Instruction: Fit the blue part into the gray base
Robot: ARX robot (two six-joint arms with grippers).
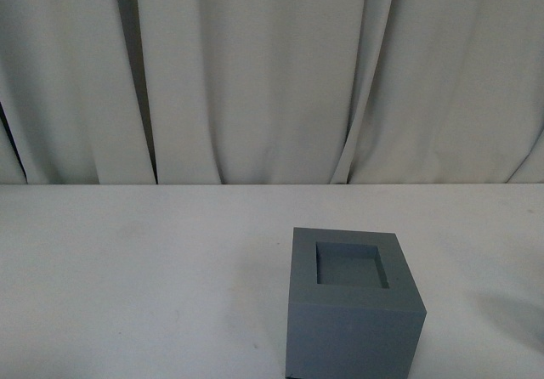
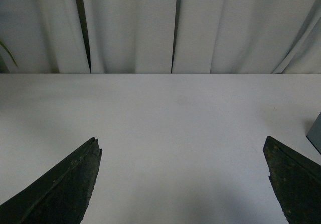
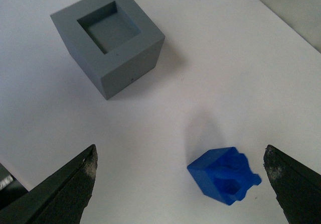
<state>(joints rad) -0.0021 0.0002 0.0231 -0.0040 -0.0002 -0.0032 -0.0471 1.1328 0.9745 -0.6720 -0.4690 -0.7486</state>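
Note:
The gray base (image 1: 353, 302) stands on the white table near the front, right of centre, its square recess facing up and empty. It also shows in the right wrist view (image 3: 108, 38) and as a sliver at the edge of the left wrist view (image 2: 316, 133). The blue part (image 3: 223, 176) stands on the table in the right wrist view, seen from above, apart from the base. My right gripper (image 3: 180, 156) is open above the table, with the blue part between its fingers, nearer one finger (image 3: 291, 184). My left gripper (image 2: 183, 148) is open and empty over bare table.
A white curtain (image 1: 272, 73) hangs along the table's far edge. The white table (image 1: 127, 268) stretches to the left of the base. Neither arm shows in the front view.

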